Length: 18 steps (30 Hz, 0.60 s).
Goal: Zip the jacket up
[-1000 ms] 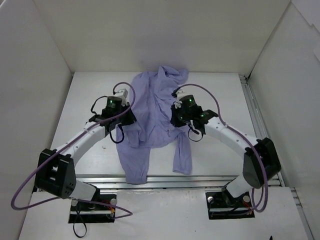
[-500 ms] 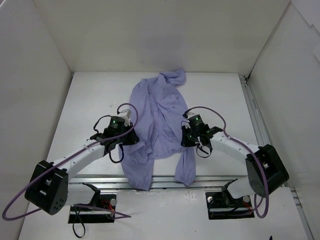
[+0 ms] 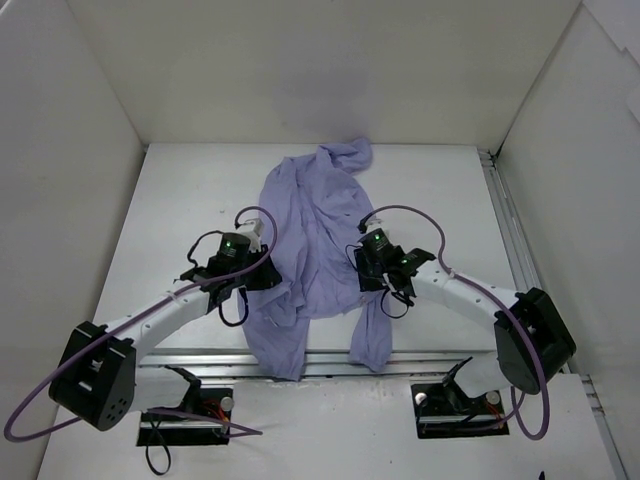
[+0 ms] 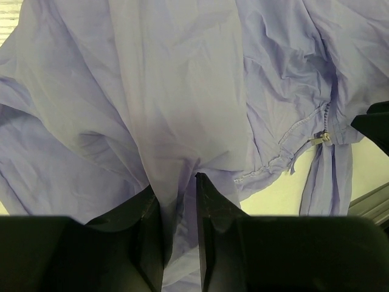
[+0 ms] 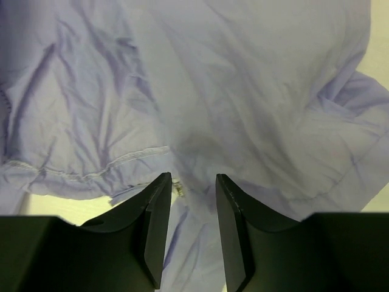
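From above, the thin, soft lavender-purple fabric jacket [image 3: 310,230] lies rumpled down the middle of the flat white table [image 3: 180,200]. Its bunched top is near the far white wall [image 3: 300,70], and two limp ends trail over the ribbed metal rail [image 3: 420,355] at the near edge. The left gripper [image 3: 268,284] presses into the cloth's left border and the right gripper [image 3: 366,278] into its right border, with looping purple cables [image 3: 252,216] arching above the wrists. There is bare tabletop on both sides of the garment, and a second rail [image 3: 505,230] runs along the right. Through the left wrist camera, the left gripper [image 4: 178,185] has its smooth black fingers [image 4: 149,243] drawn close together on a raised ridge of jacket [image 4: 182,91] that tents into the narrow gap. To the right a puckered, stitched hem [image 4: 267,167] curves up to a small silvery zipper pull [image 4: 321,139], and a pale patch of table [image 4: 285,198] shows just beyond it. Through the right wrist camera, the right gripper [image 5: 193,177] holds its black fingers [image 5: 234,231] a little apart, with creased jacket [image 5: 243,91] filling the gap. I cannot tell whether they pinch it or only hang over it. A stitched hem edge [image 5: 121,159] runs off to the left, a tiny metal piece [image 5: 177,190] sits by the left finger, and a sliver of table [image 5: 55,204] shows beneath the hem.
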Motion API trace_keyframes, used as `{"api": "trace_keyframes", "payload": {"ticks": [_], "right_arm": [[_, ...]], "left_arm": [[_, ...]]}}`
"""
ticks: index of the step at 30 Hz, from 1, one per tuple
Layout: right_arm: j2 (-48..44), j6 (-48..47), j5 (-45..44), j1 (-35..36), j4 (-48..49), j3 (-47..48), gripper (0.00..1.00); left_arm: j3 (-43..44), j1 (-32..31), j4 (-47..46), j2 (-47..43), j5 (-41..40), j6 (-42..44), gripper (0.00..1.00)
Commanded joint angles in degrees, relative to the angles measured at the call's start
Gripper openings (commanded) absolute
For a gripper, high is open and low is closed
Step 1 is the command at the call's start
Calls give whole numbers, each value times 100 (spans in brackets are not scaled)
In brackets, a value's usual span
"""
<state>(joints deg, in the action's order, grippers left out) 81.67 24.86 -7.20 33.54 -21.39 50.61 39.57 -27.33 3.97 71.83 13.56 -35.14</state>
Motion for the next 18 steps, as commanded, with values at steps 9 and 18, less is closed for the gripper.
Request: {"api": "trace_keyframes", "payload": {"ticks": [9, 18], "right_arm": [[-72, -245, -747, 566, -498, 538, 40], [217, -385, -739, 680, -612, 529, 38]], "left_arm": [[68, -35, -282, -91, 146, -55, 21], [51, -88, -318, -38, 173, -64, 22]]}}
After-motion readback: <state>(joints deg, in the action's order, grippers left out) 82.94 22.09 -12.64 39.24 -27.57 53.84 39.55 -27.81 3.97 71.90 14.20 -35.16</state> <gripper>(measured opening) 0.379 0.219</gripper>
